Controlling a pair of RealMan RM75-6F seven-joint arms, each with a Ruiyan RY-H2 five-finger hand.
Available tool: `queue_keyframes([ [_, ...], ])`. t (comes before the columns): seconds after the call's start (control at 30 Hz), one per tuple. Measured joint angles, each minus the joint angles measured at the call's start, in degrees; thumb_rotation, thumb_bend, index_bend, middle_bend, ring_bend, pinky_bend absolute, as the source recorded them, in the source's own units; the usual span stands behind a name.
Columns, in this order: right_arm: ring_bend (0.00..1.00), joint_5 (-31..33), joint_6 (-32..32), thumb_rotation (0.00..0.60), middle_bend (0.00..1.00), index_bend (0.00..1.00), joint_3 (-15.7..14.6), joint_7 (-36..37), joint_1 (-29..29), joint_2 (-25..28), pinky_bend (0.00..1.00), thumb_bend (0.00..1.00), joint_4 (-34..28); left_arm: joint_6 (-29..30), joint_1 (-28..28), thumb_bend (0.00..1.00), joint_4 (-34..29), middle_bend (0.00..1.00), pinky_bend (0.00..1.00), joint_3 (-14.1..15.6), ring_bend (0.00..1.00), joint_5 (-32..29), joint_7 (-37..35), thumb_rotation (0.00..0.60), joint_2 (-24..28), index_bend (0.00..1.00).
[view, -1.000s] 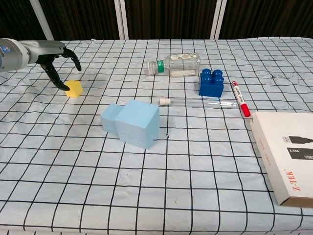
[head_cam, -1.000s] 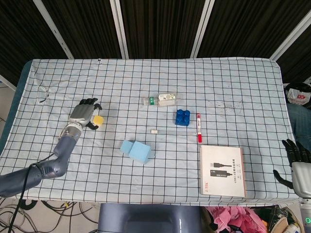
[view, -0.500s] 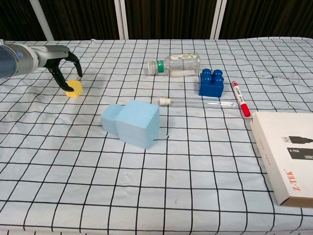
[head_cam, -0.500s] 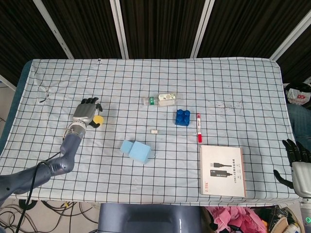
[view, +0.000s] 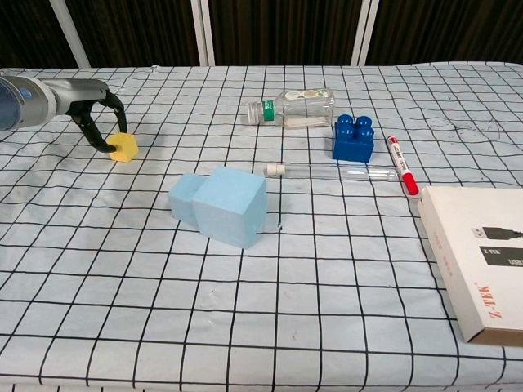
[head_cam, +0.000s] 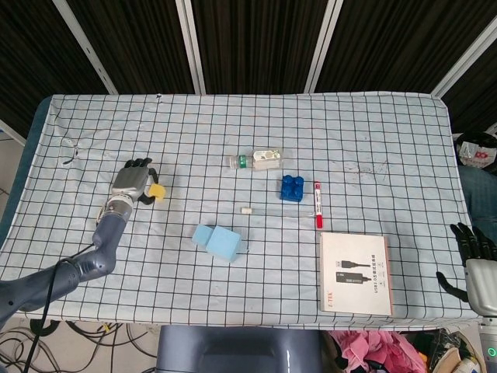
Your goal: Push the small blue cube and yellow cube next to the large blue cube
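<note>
Left hand (view: pixel 96 122) curled round yellow cube (view: pixel 124 148), fingertips touching it, poss. not gripped. Small blue cube (view: pixel 185 198) touching large blue cube (view: pixel 232 206) mid-table, well apart from yellow. Right hand (head_cam: pixel 475 260) at table edge, fingers spread, empty.

Left hand (head_cam: pixel 133 185): silver-grey back plate, black fingers (view: pixel 100 135), grey metal wrist cuff. Left arm (head_cam: pixel 70 272): smooth blue-grey casing in rounded segments, black cable running along its lower part. Right hand (head_cam: pixel 475 259): black fingers, pale grey body, small green light just below it.
</note>
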Motion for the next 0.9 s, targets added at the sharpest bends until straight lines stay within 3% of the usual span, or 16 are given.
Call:
queue_keyframes([
  [0.57, 0.0, -0.1, 0.0, 0.6, 0.04, 0.0, 0.0, 0.4, 0.0, 0.1, 0.11, 0.22, 0.0, -0.1, 0.3, 0.31, -1.3, 0.1, 0.0, -1.0, 0.0, 0.0, -0.5, 0.6, 0.8, 0.46],
  [0.9, 0.0, -0.1, 0.0, 0.6, 0.04, 0.0, -0.1, 0.3, 0.0, 0.1, 0.11, 0.22, 0.0, 1.0, 1.6, 0.31, -12.4, 0.1, 0.0, -2.3, 0.0, 3.5, -3.2, 0.6, 6.4, 0.45],
])
